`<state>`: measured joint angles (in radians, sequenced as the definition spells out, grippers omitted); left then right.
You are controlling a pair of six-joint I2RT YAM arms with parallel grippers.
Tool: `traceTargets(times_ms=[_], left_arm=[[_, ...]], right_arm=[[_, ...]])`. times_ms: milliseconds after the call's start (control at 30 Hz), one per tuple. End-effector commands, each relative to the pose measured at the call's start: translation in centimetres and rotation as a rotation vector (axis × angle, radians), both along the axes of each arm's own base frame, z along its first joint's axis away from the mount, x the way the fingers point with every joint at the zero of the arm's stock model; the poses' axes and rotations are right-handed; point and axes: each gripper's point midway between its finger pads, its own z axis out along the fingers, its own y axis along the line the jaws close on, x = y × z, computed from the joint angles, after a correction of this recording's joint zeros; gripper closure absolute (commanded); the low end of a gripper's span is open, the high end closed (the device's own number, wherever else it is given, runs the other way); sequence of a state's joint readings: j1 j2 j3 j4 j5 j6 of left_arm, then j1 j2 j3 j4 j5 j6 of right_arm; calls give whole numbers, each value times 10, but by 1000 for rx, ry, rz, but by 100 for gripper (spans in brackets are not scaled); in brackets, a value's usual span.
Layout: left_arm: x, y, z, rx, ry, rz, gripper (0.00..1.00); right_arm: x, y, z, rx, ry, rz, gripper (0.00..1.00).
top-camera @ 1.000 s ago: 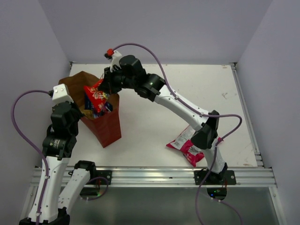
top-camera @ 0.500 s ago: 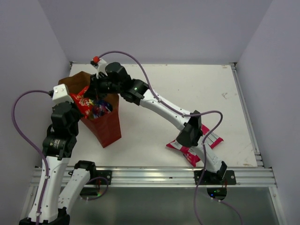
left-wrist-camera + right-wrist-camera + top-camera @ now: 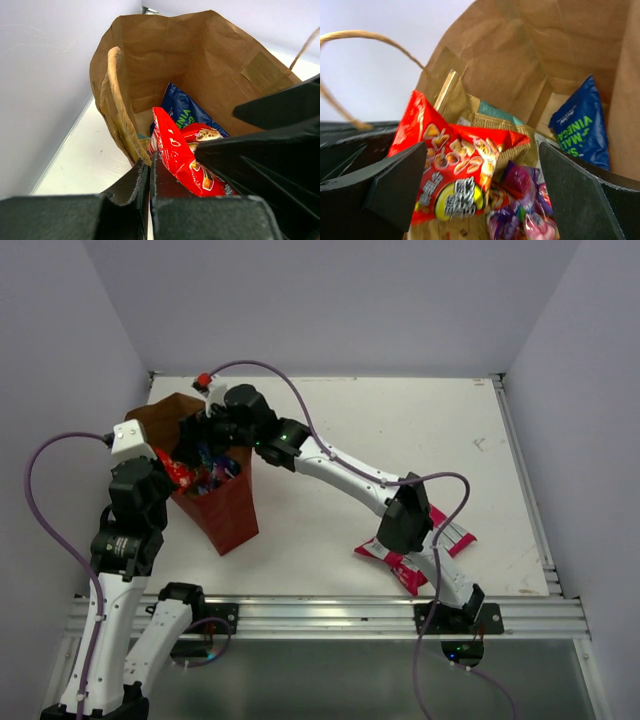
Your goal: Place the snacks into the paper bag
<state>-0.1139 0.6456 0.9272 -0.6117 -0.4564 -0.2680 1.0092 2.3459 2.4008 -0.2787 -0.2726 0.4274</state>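
While the left jaws (image 3: 150, 169) pinch the rim of the paper bag (image 3: 226, 515) and the right jaws (image 3: 482, 186) gape above the red packet (image 3: 445, 165) inside, the pink-and-silver packet (image 3: 392, 560) lies slantwise by the right arm's base (image 3: 455, 618).

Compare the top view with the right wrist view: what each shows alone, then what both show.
Top only: the pink packet lying on the table by the right arm's base. Right wrist only: the blue packet and tan chips bag inside. Both: the bag and the red packet in it, right gripper open over it.
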Motion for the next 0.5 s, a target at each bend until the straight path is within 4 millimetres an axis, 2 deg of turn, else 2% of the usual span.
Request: traceTargets(times_ms=[0,33,67,100,167,200,233,267,300,333,367,400,433,467], left_arm=[[5,-3,12,0,-50,-15,100],[4,-2,12,-1,-51,-13,100],[4,-2,13,-2,-54,-13,100],[4,-2,13,-2,-56,-13,100],[3,-2,13,-2,-54,-13,100],[3,-3,13,-2,-54,-14,100],[2,-2,14,-1,-57,-13,100],[2,-2,14,-2,-57,-13,100],[2,-2,14,-2,-59,-13,100],[2,-2,14,-1,-58,-13,100],[3,-3,15,-1,-60,-15,100],[3,-3,14,-3,-59,-16,100],[3,-3,14,-4,-60,-19,100],[3,-4,14,-5,-58,-20,100]], right_arm=[[-14,-37,133,204,-214,-36,1],[-17,-46,147,210,-251,-45,1],[-16,-55,149,195,-262,-72,1],[-26,-76,184,233,-298,-89,1],[-23,-103,185,168,-313,-176,1],[-32,-131,211,178,-336,-215,1],[-31,-147,210,132,-352,-251,1],[-24,-169,186,14,-329,-335,1],[-27,-197,194,-15,-349,-392,1],[-25,-213,158,-135,-326,-422,1],[-17,-234,143,-211,-331,-513,1],[-21,-254,140,-234,-332,-549,1],[-21,-265,117,-308,-315,-572,1],[-20,-275,75,-419,-293,-586,1]])
